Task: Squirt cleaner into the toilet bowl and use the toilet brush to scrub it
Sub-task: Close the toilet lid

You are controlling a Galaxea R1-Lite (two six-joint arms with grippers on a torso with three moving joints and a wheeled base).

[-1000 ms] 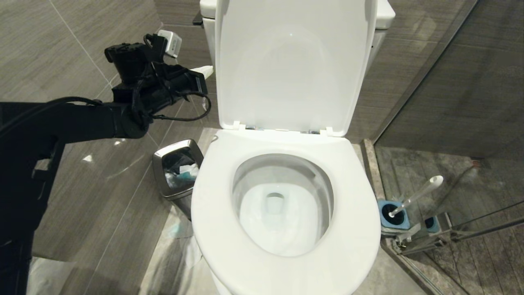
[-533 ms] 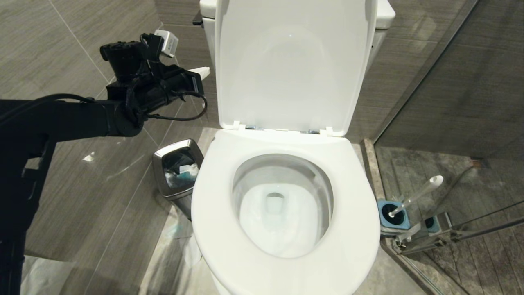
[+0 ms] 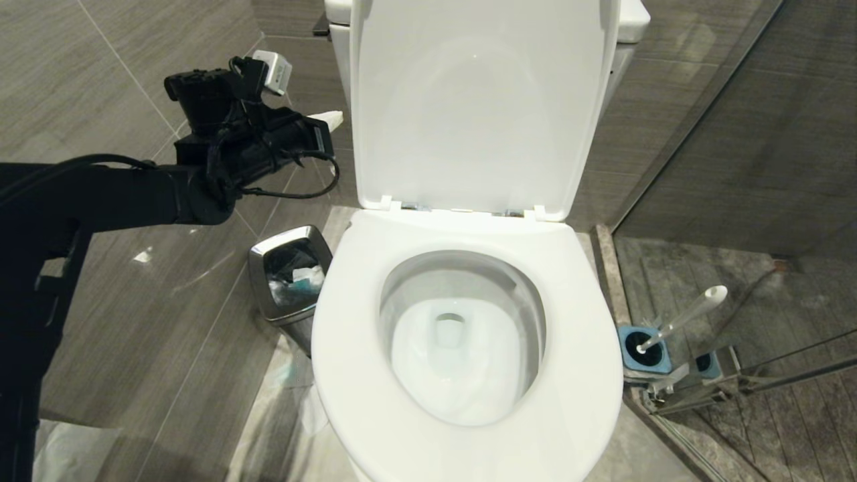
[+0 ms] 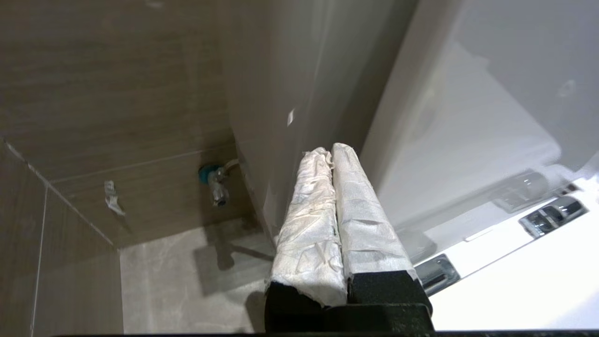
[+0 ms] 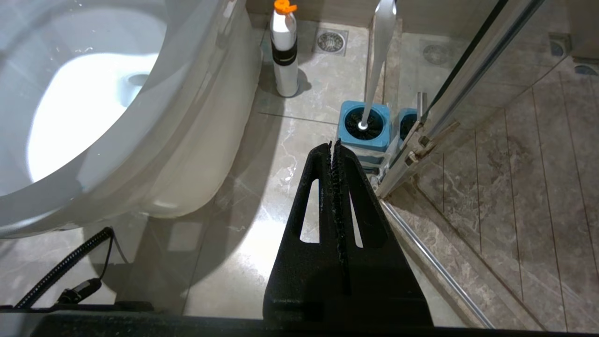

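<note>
Pressed together and empty, my left tool [image 3: 333, 120] hangs beside the raised lid [image 3: 475, 100]; my right tool [image 5: 333, 145], also closed on nothing, sits above the floor [image 5: 262, 224] beside the bowl. Only clear water shows in the toilet bowl [image 3: 462, 335], so I judge squirting and scrubbing both left. The toilet brush [image 3: 683, 318] stands in its blue holder [image 3: 644, 349] by the glass partition [image 5: 472, 61], grey tile all round.
</note>
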